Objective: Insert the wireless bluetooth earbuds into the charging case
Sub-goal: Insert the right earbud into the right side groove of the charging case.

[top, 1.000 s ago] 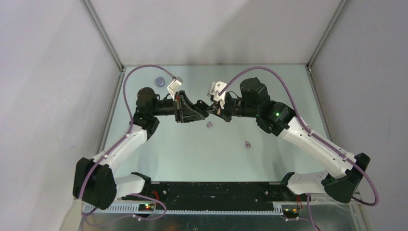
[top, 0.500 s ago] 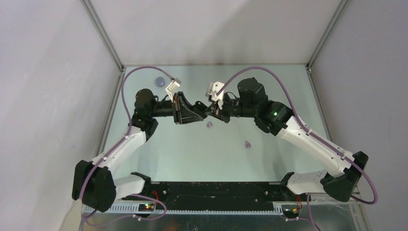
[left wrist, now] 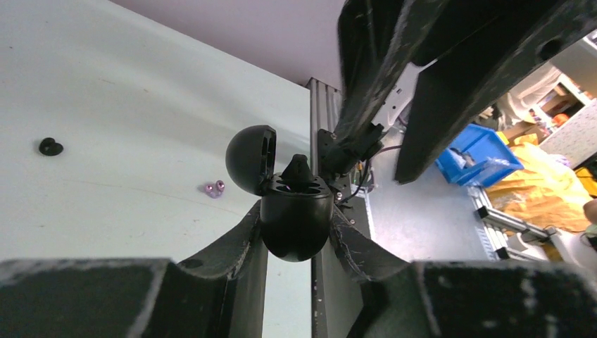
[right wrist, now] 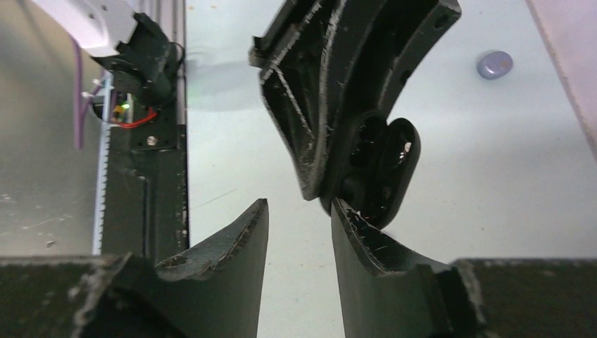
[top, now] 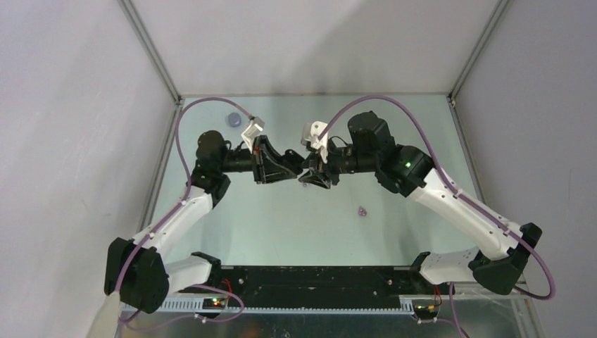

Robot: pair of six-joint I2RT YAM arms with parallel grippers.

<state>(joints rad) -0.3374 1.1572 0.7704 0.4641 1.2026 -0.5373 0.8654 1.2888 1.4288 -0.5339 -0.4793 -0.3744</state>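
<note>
The charging case (left wrist: 296,229) is clamped between the jaws of the left gripper (left wrist: 296,213). Its lid is swung open, and a black earbud (left wrist: 299,169) is seen standing in its top. The right gripper (right wrist: 299,208) is held just beside the case, with its jaws narrowly parted and nothing between them. A second black earbud (left wrist: 49,146) and a lilac earbud (left wrist: 213,188) are seen lying on the table (left wrist: 105,84).

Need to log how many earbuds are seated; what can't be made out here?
1. Left wrist: the charging case shows side-on, and its rim hides the sockets. A black earbud pokes up from it, but whether it is seated is unclear.
2. Top external: the left gripper and right gripper cover the case.
3. Right wrist: the case's inside is too dark to make out clearly.
</note>
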